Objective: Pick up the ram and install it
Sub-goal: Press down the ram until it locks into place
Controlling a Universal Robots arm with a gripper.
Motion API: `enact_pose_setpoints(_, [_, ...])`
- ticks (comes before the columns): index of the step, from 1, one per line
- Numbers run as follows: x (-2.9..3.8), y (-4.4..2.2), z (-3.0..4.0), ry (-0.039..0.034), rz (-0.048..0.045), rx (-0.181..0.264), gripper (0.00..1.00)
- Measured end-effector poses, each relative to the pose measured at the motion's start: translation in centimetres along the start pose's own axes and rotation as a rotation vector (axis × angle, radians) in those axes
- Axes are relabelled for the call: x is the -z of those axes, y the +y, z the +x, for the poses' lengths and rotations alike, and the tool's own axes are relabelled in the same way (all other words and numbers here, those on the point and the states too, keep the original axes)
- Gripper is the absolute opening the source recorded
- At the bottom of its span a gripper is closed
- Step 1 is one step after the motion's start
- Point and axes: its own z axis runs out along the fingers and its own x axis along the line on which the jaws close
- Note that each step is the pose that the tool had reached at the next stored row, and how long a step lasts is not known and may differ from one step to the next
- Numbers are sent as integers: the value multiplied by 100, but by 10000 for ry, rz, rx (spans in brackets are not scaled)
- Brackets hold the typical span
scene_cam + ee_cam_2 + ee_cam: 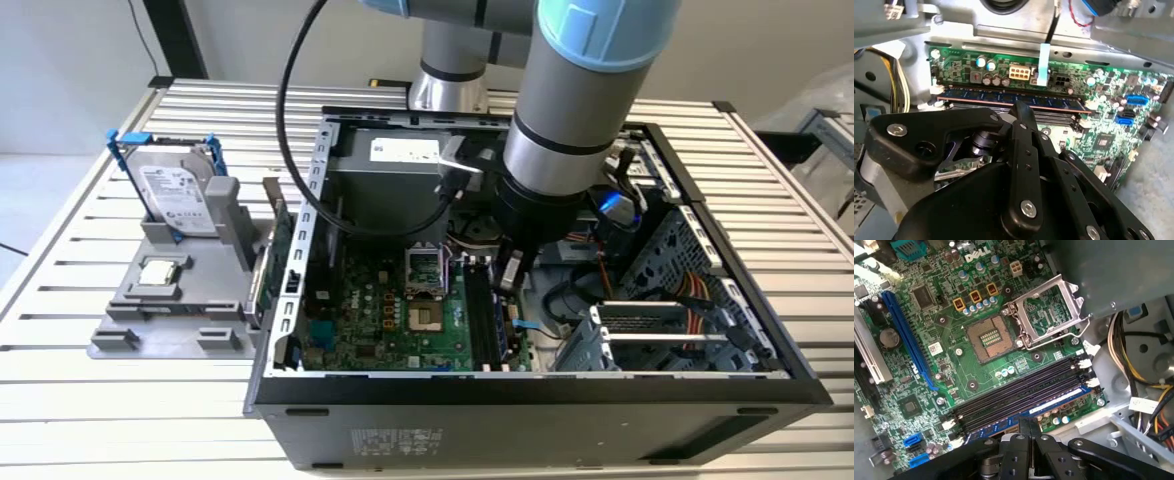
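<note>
The ram (1004, 96) is a dark blue stick with black chips, standing upright in a memory slot of the green motherboard (1104, 125) inside the open computer case (534, 385). In the first wrist view the ram (1051, 404) shows its pale label in the slot closest to the fingers. My gripper (1029, 426) is shut, with its black fingertips (1021, 107) pressed together right at the stick's top edge, about midway along it. The exterior view has the gripper (511, 278) low inside the case, over the memory slots (483, 320).
Beside the slots is the CPU socket (989, 337) with its metal frame (1046, 315) flipped up. Yellow and black cables (1126, 347) hang close by. Outside the case, a grey holder (174, 310) carries a silver hard drive in a blue frame (180, 190) and a square CPU chip (160, 270). A drive cage (667, 330) sits at the exterior view's right.
</note>
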Motion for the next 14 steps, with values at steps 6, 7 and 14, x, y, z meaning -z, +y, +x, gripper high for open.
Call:
enact_pose_setpoints(6, [-3,0,0,-11,-21,1067,0])
enact_pose_setpoints(7, [-4,0,0,-12,-24,1254,0])
enact_pose_setpoints(14, [-15,0,0,-17,-45,2529,0])
